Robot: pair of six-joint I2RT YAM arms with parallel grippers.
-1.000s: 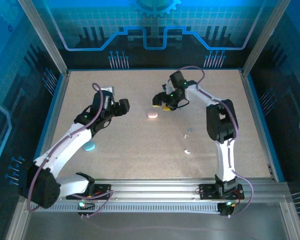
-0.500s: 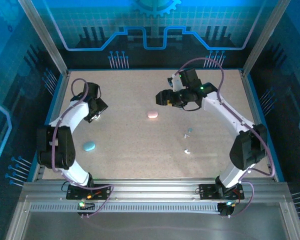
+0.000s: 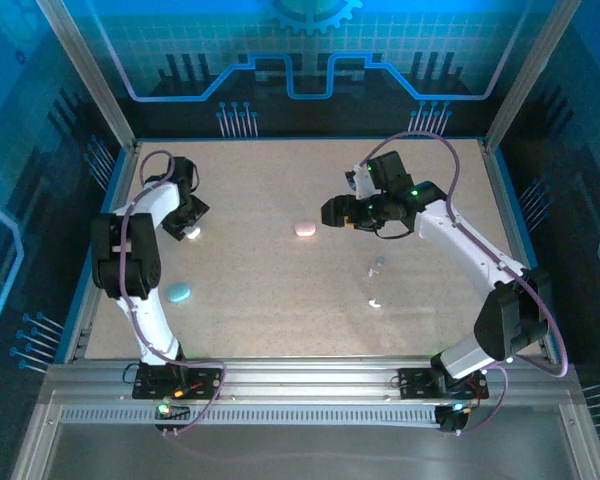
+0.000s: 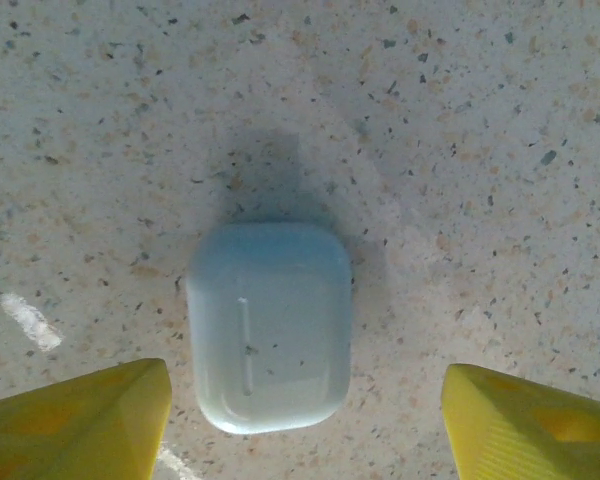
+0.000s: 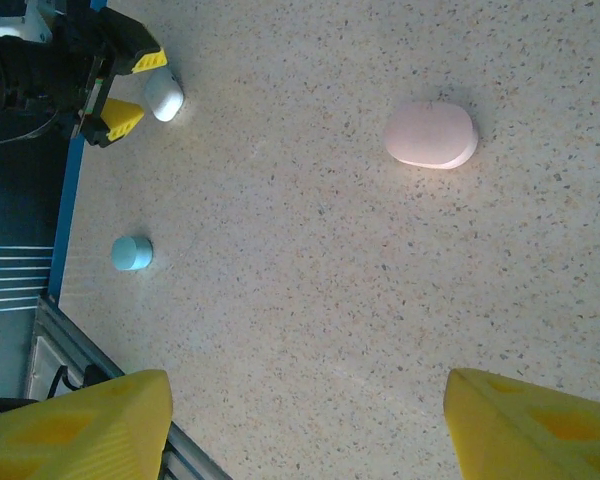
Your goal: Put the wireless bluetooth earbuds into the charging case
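A: Close up, the left gripper [image 4: 305,405] is seen spread around a white case [image 4: 270,325], untouched; the right gripper [image 5: 305,410] is spread above the speckled table [image 3: 260,320].
B: From above, earbuds [image 3: 377,265] are seen right of its centre; blue walls [image 3: 310,40] behind.

Speckled beige table [image 3: 250,300]; blue-lit patterned back wall [image 3: 300,60]; aluminium rail [image 3: 310,378] along the near edge

The table [image 3: 280,330] is beige with dark specks. At its 10 o'clock lies a whitish case [image 4: 270,325], at 8 o'clock a pale blue case [image 3: 178,292], centrally a pink case [image 3: 306,229]. The left gripper [image 4: 305,430] and right gripper [image 5: 305,430] have yellow fingers [image 4: 80,420].
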